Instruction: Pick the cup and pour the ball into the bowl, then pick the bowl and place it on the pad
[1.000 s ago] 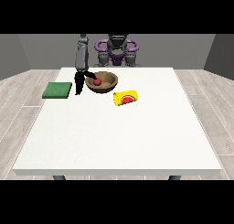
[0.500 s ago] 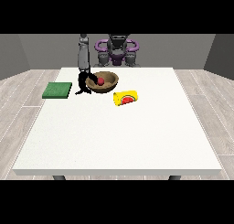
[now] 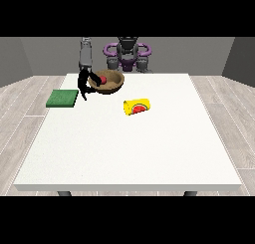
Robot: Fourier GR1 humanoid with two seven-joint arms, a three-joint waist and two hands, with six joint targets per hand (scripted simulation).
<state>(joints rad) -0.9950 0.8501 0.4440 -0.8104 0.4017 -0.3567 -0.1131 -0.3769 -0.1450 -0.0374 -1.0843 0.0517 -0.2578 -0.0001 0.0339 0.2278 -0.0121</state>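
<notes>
The brown bowl (image 3: 110, 82) is at the table's far side with the red ball (image 3: 102, 80) inside it. The black hand at the view's left (image 3: 83, 84) is curled over the bowl's left rim, with fingers hanging below it. The yellow cup (image 3: 137, 107) with a watermelon picture lies on its side to the right of and nearer than the bowl, with nothing holding it. The green pad (image 3: 63, 98) lies flat to the left of the hand. The hand at the view's right does not show.
The robot's purple and grey torso (image 3: 127, 54) stands behind the far edge of the white table (image 3: 129, 148). The grey forearm (image 3: 85, 54) comes down onto the bowl from above.
The hand and the bowl, with the ball inside, have shifted a little up and towards the view's left, nearer the pad. The cup has stayed where it lay.
</notes>
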